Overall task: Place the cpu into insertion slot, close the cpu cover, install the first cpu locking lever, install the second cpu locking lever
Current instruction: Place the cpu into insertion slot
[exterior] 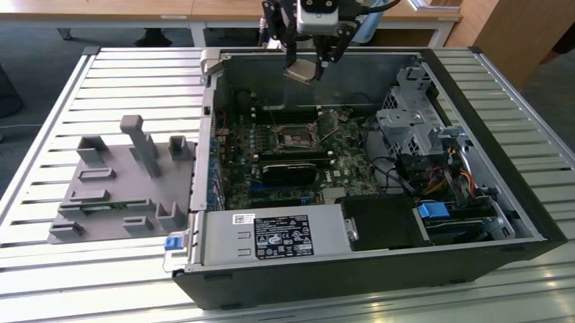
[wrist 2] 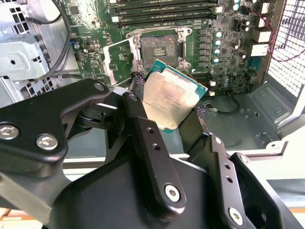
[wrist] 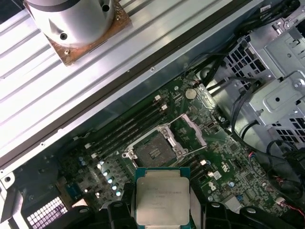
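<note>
One cpu (exterior: 301, 71) hangs in the end effector (exterior: 306, 66), whose two fingers (wrist 2: 143, 124) are clamped on its opposite edges, silvery top turned toward both wrist cameras. In the exterior view it sits tilted over the far wall of the one open computer case (exterior: 378, 279), well above the green board (exterior: 355, 158), with free air all around it.

One insertion slot (exterior: 295, 139) lies on that board, its dark centre bare and its silver rim exposed. One cpu cover (wrist 2: 115, 59) is swung open just beside the slot in the second wrist view, leaving the socket mouth unblocked. A bank of long black memory slots (wrist 2: 162, 12) runs close along one side of the socket. A black block (exterior: 287, 169) crowds the near side in the exterior view.

One metal drive cage (exterior: 406, 128) stands at the exterior view's right, and one grey power supply box (exterior: 269, 235) is against the near wall. One grey fixture (exterior: 117, 182) rests on the slatted tabletop (exterior: 108, 67), outside the case at the exterior view's left.
</note>
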`<state>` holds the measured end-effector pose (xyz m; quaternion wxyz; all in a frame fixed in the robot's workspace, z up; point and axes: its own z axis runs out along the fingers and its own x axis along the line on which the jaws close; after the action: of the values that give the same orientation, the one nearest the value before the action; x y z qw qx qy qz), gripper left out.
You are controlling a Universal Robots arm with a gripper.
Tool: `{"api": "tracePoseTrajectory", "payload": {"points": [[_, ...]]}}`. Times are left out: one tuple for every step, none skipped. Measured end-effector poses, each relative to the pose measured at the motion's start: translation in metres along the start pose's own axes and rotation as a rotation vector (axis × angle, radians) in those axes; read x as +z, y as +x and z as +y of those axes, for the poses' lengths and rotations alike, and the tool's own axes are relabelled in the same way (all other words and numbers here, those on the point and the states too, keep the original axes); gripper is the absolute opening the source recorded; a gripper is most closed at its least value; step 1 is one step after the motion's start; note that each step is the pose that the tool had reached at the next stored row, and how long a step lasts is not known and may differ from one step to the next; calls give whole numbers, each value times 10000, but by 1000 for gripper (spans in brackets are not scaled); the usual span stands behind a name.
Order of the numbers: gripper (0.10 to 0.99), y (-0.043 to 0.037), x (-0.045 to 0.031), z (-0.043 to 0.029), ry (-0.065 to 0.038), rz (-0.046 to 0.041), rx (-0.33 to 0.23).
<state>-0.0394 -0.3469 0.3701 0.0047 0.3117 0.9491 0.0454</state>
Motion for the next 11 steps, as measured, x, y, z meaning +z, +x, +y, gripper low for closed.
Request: {"api": "tracePoseTrajectory", "payload": {"points": [[541,0,1,0,-2,-4,43],[541,0,1,0,-2,-8,88],[541,1,1,-1,-2,-12,130],[541,1,2,-1,-4,-15,171],[541,1,2,-1,-4,-19,213],[541,1,2,-1,-5,-23,253],[541,1,3,-1,-6,-26,293],[541,1,3,-1,-7,-31,337],[541,2,4,-2,-8,-34,376],[541,2,4,-2,-9,-37,415],[541,2,5,-2,-10,-41,455]]}}
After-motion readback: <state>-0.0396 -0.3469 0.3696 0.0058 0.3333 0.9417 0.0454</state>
